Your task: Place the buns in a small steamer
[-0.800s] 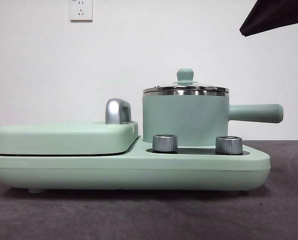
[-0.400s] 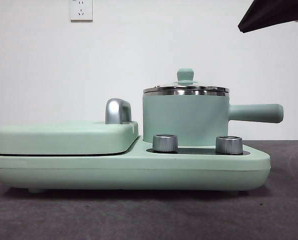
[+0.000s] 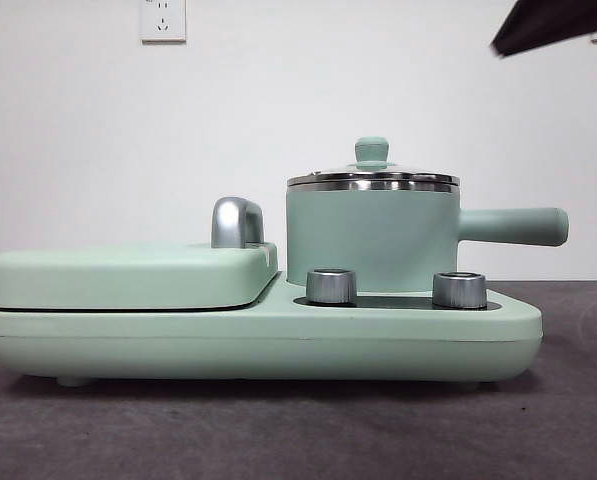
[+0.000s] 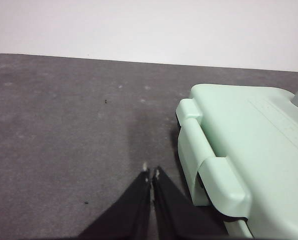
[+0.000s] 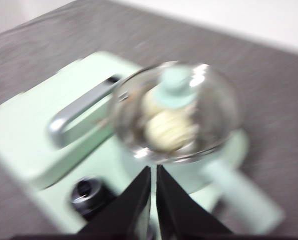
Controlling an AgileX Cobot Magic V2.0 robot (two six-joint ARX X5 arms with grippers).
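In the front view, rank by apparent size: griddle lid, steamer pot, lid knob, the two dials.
1. Griddle lid
2. Steamer pot
3. Left dial and right dial: look alike, unranked
4. Lid knob

- Small steamer (image 3: 370, 238) is showing mint green, with a steel rim.
- Buns (image 5: 169, 130) are showing pale cream.
- Knobs (image 3: 330, 286) are gleaming silver.

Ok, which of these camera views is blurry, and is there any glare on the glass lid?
The right wrist view is motion-blurred: the steamer, its glass lid and the buns under it are smeared, with bright glare patches on the lid's rim. The front and left wrist views are sharp; in the front view only the dark arm tip looks soft.
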